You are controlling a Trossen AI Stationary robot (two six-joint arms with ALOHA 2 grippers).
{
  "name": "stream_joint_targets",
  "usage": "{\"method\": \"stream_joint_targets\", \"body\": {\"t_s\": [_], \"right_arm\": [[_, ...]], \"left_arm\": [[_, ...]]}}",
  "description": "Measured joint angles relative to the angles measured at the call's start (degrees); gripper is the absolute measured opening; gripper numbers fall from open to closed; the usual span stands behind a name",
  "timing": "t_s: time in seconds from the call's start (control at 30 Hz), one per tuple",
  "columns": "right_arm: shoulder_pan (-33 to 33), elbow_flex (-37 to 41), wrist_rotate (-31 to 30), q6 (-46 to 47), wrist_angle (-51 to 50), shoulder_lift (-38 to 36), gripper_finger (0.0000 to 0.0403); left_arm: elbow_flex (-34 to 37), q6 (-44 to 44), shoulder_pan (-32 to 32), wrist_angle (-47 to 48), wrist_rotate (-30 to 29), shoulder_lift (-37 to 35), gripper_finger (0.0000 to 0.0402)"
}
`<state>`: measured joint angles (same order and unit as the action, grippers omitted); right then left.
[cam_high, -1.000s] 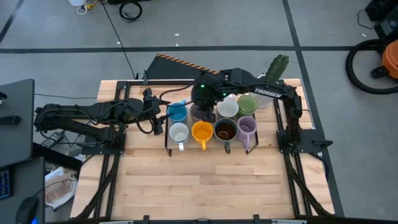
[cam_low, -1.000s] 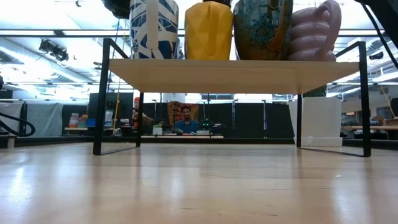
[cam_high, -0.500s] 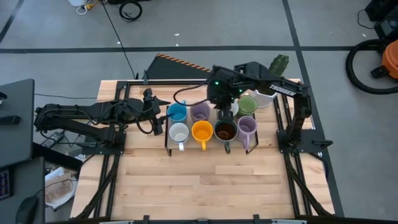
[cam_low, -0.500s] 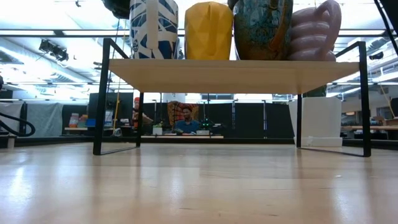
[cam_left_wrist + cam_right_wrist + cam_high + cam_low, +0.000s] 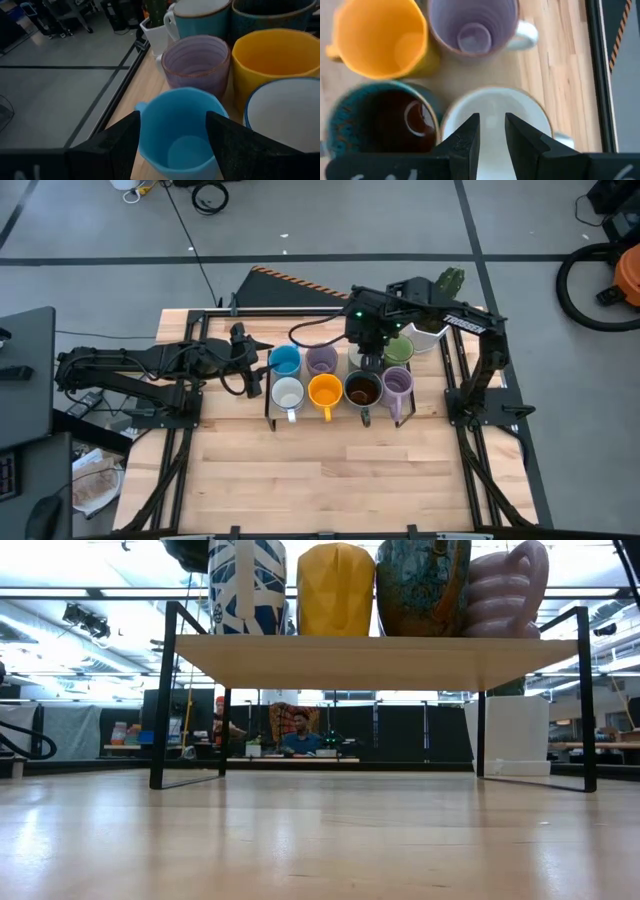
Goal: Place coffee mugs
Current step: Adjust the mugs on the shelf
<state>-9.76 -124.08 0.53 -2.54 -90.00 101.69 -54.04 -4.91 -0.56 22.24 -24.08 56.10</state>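
Now | right hand (image 5: 492,132) spread over white mug (image 5: 495,125) | left hand (image 5: 172,145) straddling blue mug (image 5: 177,130), spread

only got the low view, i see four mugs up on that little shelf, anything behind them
Observer: Yes, a second row: a blue mug, a lavender mug, a white mug and a green mug.
Operator: where's the right arm, can't see it
Observer: The right gripper hangs over that back row, directly above the white mug, with its fingers apart and nothing between them.
Operator: and the left one
Observer: The left gripper is at the shelf's left end, open, with one finger showing on either side of the blue mug in its wrist view.
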Motion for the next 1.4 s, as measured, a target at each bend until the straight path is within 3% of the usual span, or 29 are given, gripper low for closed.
{"method": "stream_joint_targets", "body": {"t_s": [0.53,0.77,1.4], "right_arm": [[-1.0,17.0,-0.9,-1.6,8.8,-3.5,0.0096],[-1.8,17.7,3.9,-2.6,14.1,-3.5,0.0095],[-0.9,17.4,3.6,-2.1,15.6,-3.8,0.0095]], "left_arm": [[0.0,1.0,0.0,0.4,0.0,0.0,0.0231],[0.0,1.0,0.0,0.4,0.0,0.0,0.0231],[0.0,0.9,0.0,0.3,0.0,0.0,0.0231]]}}
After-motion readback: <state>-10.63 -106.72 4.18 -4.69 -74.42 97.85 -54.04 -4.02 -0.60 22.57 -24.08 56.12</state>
